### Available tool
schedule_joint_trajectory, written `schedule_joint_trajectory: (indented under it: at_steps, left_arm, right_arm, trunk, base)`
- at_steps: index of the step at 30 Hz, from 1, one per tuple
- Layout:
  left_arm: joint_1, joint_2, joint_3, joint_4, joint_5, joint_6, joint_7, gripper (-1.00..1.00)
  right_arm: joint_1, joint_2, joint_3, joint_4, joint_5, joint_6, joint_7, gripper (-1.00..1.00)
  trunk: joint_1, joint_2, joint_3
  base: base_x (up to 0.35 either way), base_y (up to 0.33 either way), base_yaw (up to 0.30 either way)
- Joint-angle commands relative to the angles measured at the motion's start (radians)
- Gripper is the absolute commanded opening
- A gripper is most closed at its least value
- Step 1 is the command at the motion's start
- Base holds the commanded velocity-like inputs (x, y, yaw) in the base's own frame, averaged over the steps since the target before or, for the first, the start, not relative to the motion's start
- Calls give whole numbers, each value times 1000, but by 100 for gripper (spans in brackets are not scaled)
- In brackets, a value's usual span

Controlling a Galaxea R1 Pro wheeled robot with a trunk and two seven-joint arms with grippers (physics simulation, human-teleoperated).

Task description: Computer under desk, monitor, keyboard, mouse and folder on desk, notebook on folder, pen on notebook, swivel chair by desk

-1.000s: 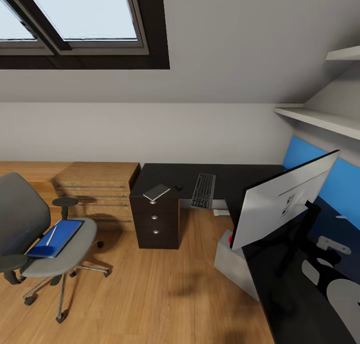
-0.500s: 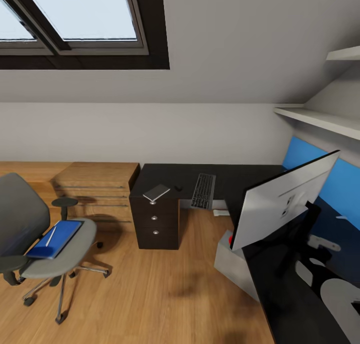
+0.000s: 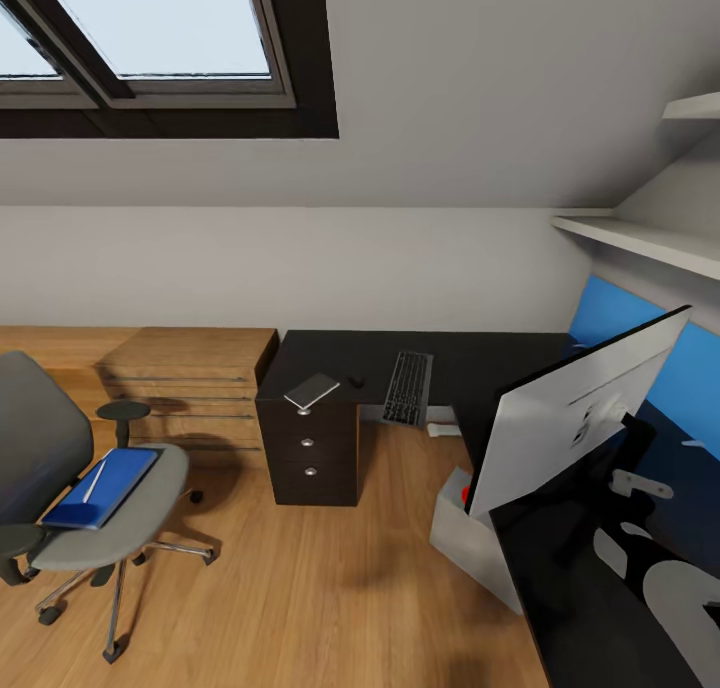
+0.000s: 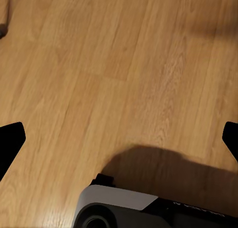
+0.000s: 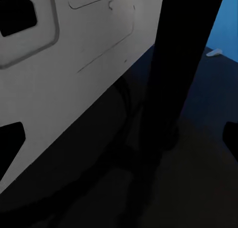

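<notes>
We note the swivel chair (image 3: 60, 468) carrying folder (image 3: 100, 486) and pen (image 3: 95, 478); notebook (image 3: 312, 391), mouse (image 3: 355, 379), keyboard (image 3: 408, 387) on the desk (image 3: 470, 358); monitor (image 3: 570, 418) rightmost. Both grippers' fingers apart.

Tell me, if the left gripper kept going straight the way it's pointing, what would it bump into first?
Most likely the wood floor. The left wrist view looks along the left gripper with its fingers spread wide, and only bare planks lie ahead, though how far away they are is hard to judge.
</notes>
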Motion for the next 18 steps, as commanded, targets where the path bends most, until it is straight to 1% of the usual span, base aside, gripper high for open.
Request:
schedule_joint_trajectory:
  at_steps: [1,5,8,18]
  left_arm:
    - [-1,1,-9,0,8,-4,8,100]
    - [-1,1,-9,0,8,-4,8,100]
    - [-1,1,-9,0,8,-4,8,100]
    - [-1,0,-10,0,8,-4,9,100]
  right_arm:
    - [-1,0,-7,1,2,-4,3,100]
    - [-1,0,-7,2,2,-5,3,100]
    - [-1,-1,-7,2,3,-5,2,100]
    - [-1,-3,-6,2,3,-3,0,100]
  trunk:
    - [1,-2,-2]
    - [1,-2,-2]
    - [1,-2,-2]
    - [1,-2,-2]
  base:
    - [174,0,0]
    - [232,0,0]
    - [157,0,0]
    - [48,0,0]
